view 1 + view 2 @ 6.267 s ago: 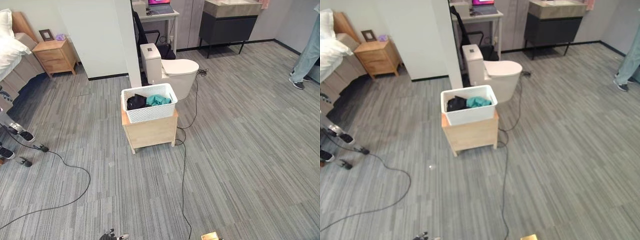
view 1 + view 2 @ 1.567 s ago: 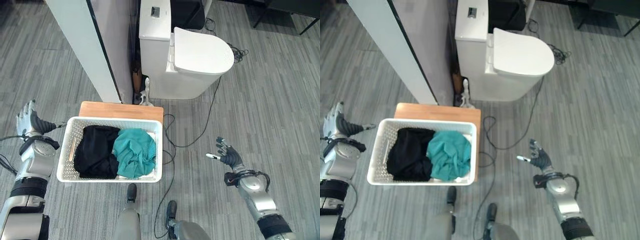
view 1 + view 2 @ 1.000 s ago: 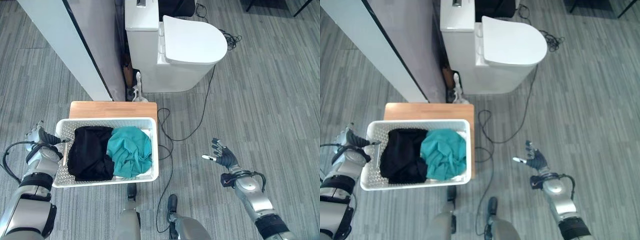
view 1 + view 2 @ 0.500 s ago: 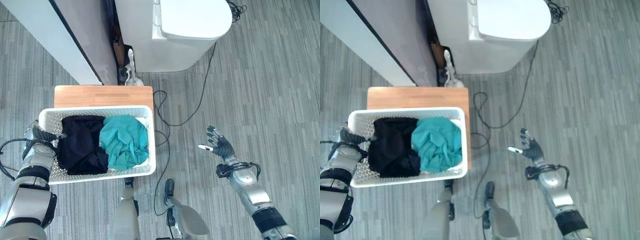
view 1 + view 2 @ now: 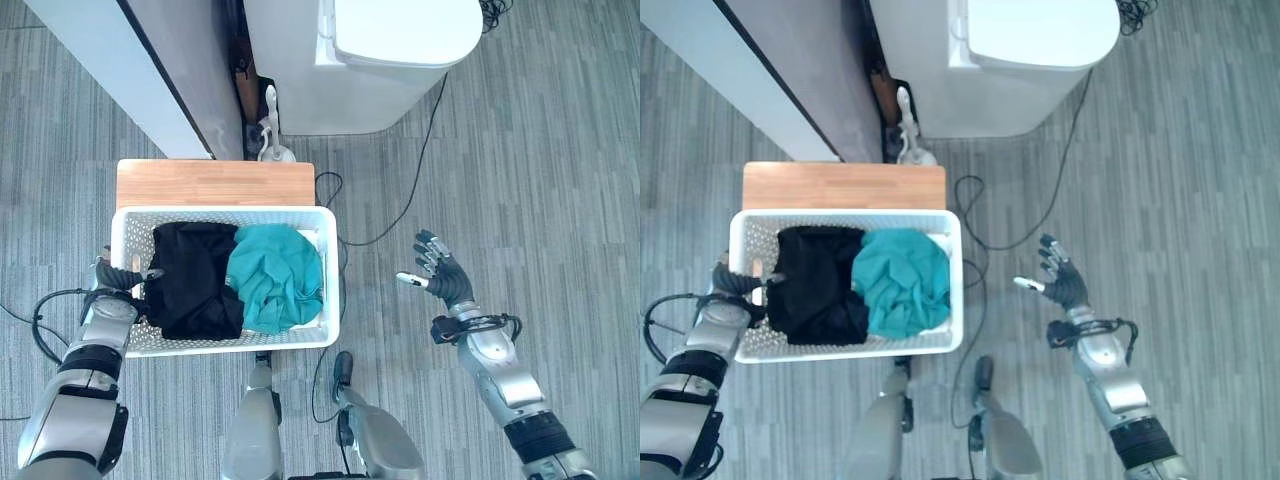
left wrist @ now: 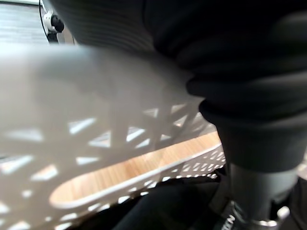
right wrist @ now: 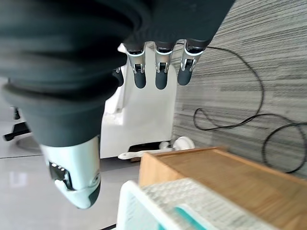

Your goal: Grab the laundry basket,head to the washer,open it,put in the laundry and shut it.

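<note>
Left eye view looks straight down on the white laundry basket (image 5: 226, 279), which sits on a small wooden tabletop (image 5: 215, 183); that basket is the landmark for everything else. By my reading the task is at its very first step: the basket is not lifted, and the walk to the washer, the door, the loading and the closing all lie ahead. No washer is in sight.

Inside the basket lie two bundles, a black garment (image 5: 193, 278) toward the robot's left and a teal garment (image 5: 277, 276) toward its right, touching in the middle and together covering most of the bottom.

The left robot hand (image 5: 118, 283) is pressed against the basket's left wall at the rim; its wrist view shows the perforated wall very close, but I cannot tell whether the fingers are curled around the rim. The right robot hand (image 5: 439, 276) hangs well apart from the basket's right wall, fingers spread and holding nothing. A white toilet (image 5: 375, 60) stands beyond the basket.
</note>
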Available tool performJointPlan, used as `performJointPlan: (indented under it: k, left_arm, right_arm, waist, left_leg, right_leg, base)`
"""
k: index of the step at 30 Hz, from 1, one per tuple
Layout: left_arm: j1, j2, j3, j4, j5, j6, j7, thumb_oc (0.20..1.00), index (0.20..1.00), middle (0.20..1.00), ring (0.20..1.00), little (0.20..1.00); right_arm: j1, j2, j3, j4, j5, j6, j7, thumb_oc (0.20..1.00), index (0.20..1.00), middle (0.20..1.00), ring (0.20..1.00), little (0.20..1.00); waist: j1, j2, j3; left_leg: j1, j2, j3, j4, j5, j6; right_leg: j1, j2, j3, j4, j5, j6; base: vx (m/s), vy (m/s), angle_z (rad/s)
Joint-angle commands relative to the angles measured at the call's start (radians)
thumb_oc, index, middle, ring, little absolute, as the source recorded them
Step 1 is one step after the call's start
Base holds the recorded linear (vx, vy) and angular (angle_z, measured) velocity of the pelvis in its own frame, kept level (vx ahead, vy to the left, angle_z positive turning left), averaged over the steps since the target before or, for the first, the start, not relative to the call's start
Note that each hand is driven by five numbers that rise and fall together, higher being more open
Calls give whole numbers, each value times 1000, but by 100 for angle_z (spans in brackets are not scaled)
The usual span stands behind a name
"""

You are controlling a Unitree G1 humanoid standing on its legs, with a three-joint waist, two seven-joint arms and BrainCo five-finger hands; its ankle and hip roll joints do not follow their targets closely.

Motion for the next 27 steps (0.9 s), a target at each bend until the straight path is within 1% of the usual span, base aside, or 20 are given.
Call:
performJointPlan:
  k: [1, 3, 4, 10, 11, 13, 19, 22, 25, 26, 27]
  left_arm:
    - [-31, -67, -18, 33, 18, 2, -4, 1000, 1000, 1000, 1000, 1000]
    - [-31, -67, -18, 32, 18, 2, -4, 1000, 1000, 1000, 1000, 1000]
    - [-14, -78, -21, -25, 29, 5, 5, 1000, 1000, 1000, 1000, 1000]
    - [17, -92, -17, -113, 42, 17, 17, 1000, 1000, 1000, 1000, 1000]
    - [29, -104, -20, -154, 48, 26, 19, 1000, 1000, 1000, 1000, 1000]
    - [31, -105, -19, -167, 51, 30, 21, 1000, 1000, 1000, 1000, 1000]
    - [49, -125, -21, -247, 67, 53, 36, 1000, 1000, 1000, 1000, 1000]
    - [51, -129, -22, -262, 69, 57, 40, 1000, 1000, 1000, 1000, 1000]
    - [56, -140, -28, -288, 70, 71, 49, 1000, 1000, 1000, 1000, 1000]
    - [56, -140, -27, -288, 70, 71, 49, 1000, 1000, 1000, 1000, 1000]
    - [57, -145, -28, -295, 69, 75, 51, 1000, 1000, 1000, 1000, 1000]
  right_arm:
    - [1, -31, -2, -61, -50, 1, -5, 1000, 1000, 1000, 1000, 1000]
    - [1, -31, -1, -60, -50, 1, -5, 1000, 1000, 1000, 1000, 1000]
    - [-33, -16, 28, -25, -80, 17, -16, 1000, 1000, 1000, 1000, 1000]
    - [-91, 18, 66, 46, -110, 40, -36, 1000, 1000, 1000, 1000, 1000]
    - [-128, 31, 91, 90, -159, 69, -52, 1000, 1000, 1000, 1000, 1000]
    - [-136, 34, 98, 99, -175, 80, -53, 1000, 1000, 1000, 1000, 1000]
    - [-182, 57, 142, 162, -291, 152, -63, 1000, 1000, 1000, 1000, 1000]
    - [-197, 70, 158, 185, -309, 166, -64, 1000, 1000, 1000, 1000, 1000]
    - [-253, 93, 184, 254, -380, 214, -78, 1000, 1000, 1000, 1000, 1000]
    - [-254, 94, 185, 254, -380, 214, -78, 1000, 1000, 1000, 1000, 1000]
    - [-272, 100, 191, 276, -404, 230, -84, 1000, 1000, 1000, 1000, 1000]
  waist:
    - [12, -2, -34]
    - [10, -2, -36]
    - [21, 4, -28]
    - [34, 15, -25]
    - [42, 22, -20]
    - [42, 22, -21]
    - [49, 28, -15]
    - [51, 30, -15]
    - [58, 35, -14]
    - [57, 35, -13]
    - [59, 36, -13]
  left_leg:
    - [-14, 88, 12, 64, -60, -33]
    - [-18, 87, 11, 64, -57, -32]
    - [-17, 83, 9, 65, -61, -33]
    - [-31, 75, 3, 62, -56, -31]
    - [-36, 69, 2, 64, -59, -30]
    - [-41, 67, 0, 63, -56, -29]
    - [-51, 61, -4, 64, -58, -25]
    - [-56, 60, -6, 65, -58, -24]
    - [-62, 57, -10, 66, -58, -20]
    - [-63, 57, -10, 66, -58, -20]
    - [-64, 56, -11, 66, -58, -18]
  right_leg:
    - [-75, -123, -11, 87, 7, 79]
    - [-78, -124, -12, 86, 10, 79]
    - [-74, -126, -14, 87, 7, 78]
    - [-79, -130, -23, 82, 11, 77]
    - [-81, -132, -25, 85, 9, 75]
    - [-84, -133, -27, 84, 12, 74]
    - [-87, -134, -32, 87, 8, 70]
    - [-92, -135, -33, 88, 7, 67]
    - [-96, -136, -37, 90, 8, 63]
    - [-96, -136, -37, 90, 8, 63]
    - [-96, -136, -38, 90, 8, 63]
  base:
    - [0, 0, 0]
    - [0, 0, 0]
    - [0, 0, 0]
    - [0, 0, 0]
    - [-13, 21, 3]
    - [-9, 18, 3]
    - [-1, 9, 8]
    - [-3, 3, 2]
    - [0, 0, 0]
    - [0, 0, 0]
    - [0, 0, 0]
